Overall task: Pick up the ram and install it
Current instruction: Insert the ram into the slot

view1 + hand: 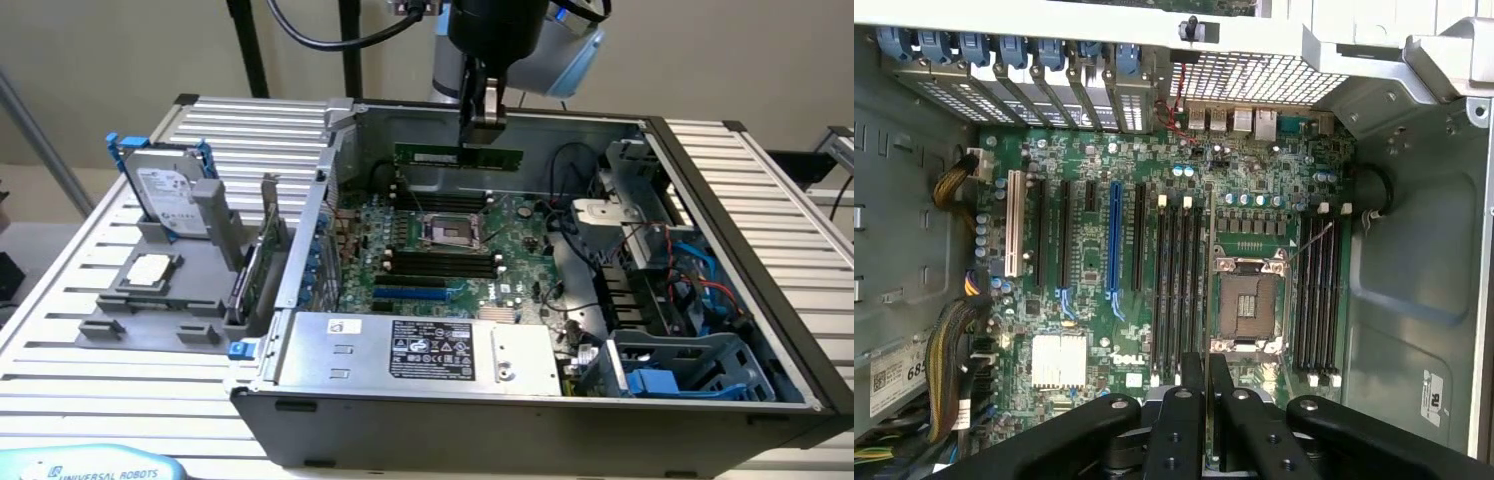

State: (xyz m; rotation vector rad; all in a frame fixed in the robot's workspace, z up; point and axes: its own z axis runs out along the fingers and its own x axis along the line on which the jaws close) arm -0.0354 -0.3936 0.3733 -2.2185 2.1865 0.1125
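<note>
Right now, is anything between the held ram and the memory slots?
Nothing visible does. The ram hangs in the jaws above the motherboard, and the empty black memory slots beside the CPU socket have no cable across them.

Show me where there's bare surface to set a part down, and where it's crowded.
Free: the slatted table on the exterior view's right of the case, and the slats in front of the grey fixture. Crowded: the motherboard, with the gripper holding the ram above it, and the cabled drive bay.
</note>
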